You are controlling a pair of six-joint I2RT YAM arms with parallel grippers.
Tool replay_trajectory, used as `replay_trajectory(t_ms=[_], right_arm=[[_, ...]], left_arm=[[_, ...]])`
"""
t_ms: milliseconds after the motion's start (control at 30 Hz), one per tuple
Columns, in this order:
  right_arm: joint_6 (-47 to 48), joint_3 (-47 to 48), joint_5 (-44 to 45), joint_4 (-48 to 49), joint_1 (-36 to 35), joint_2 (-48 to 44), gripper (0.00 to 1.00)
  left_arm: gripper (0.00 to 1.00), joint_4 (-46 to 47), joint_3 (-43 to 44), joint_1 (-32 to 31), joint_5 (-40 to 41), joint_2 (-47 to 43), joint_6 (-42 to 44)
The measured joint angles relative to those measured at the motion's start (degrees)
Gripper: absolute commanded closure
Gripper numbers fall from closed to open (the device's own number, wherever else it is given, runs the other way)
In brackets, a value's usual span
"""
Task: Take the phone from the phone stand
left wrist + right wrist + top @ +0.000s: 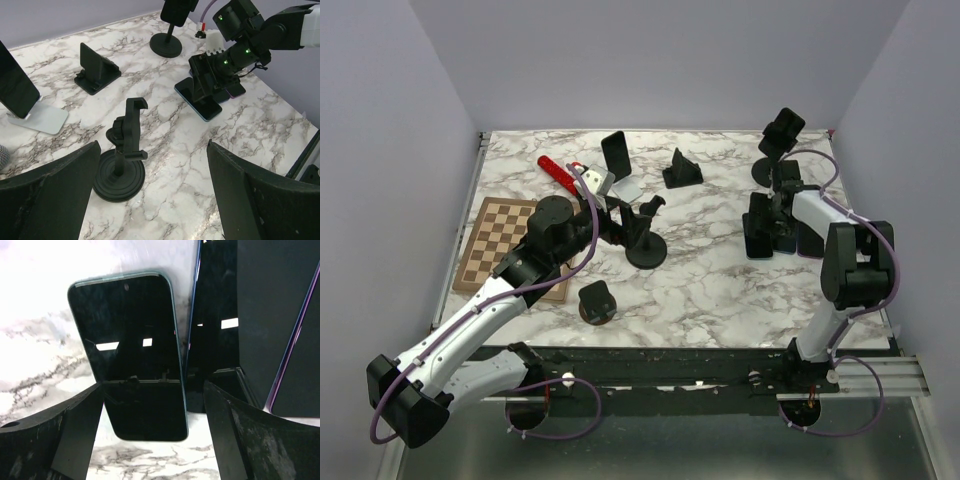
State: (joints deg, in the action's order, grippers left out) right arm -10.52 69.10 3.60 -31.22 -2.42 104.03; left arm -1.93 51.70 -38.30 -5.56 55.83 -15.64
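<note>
- The right gripper (152, 390) points down over a phone (127, 350) lying flat, screen up, on the marble table (720, 290); its fingers stand apart on either side of the phone's near end and clamp nothing
- Just beside that phone lie a blue-edged handset (215, 340) and a purple-edged handset (280, 315), also flat
- The left gripper (153, 147) is spread wide as well, facing an empty clamp stand (131, 135) that sits upright on its round base, untouched
- Judged from this, the cradle is bare and a phone is on the table — the removal looks done, and the step in hand is the release
- Next, the right gripper should rise straight up so it neither drags the phone nor nudges its neighbours; the left should back off without tipping the clamp stand
- One doubt: a dark phone (15, 80) leans on a white stand (45, 120) and another phone (175, 10) sits on a tall stand (166, 44) — either would need a fresh approach
</note>
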Motion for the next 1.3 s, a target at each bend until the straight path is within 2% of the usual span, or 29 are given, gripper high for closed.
replay_trajectory(t_ms=[200, 833, 1200, 1267, 1300], right_arm=[[-0.63, -2.93, -1.25, -0.17, 0.00, -3.13, 0.13], [-1.92, -4.63, -7.80, 0.04, -0.76, -3.43, 0.13], [-2.60, -1.27, -3.21, -0.85, -4.20, -11.47, 0.13], [-2.82, -0.09, -2.60, -0.07, -6.45, -13.22, 0.01], [-3.04, 0.72, -2.21, 0.72, -8.33, -14.14, 0.00]], left_arm=[[0.05, 0.02, 0.00, 0.00, -0.02, 0.00, 0.00], [0.04, -0.02, 0.00, 0.00, 0.04, 0.00, 0.00], [0.02, -0.74, 0.00, 0.46, 5.68, -0.55, 0.46], [0.02, -0.72, -0.02, 0.83, 7.67, -0.83, 0.42], [0.02, -0.72, -0.02, 1.01, 8.31, -0.98, 0.42]])
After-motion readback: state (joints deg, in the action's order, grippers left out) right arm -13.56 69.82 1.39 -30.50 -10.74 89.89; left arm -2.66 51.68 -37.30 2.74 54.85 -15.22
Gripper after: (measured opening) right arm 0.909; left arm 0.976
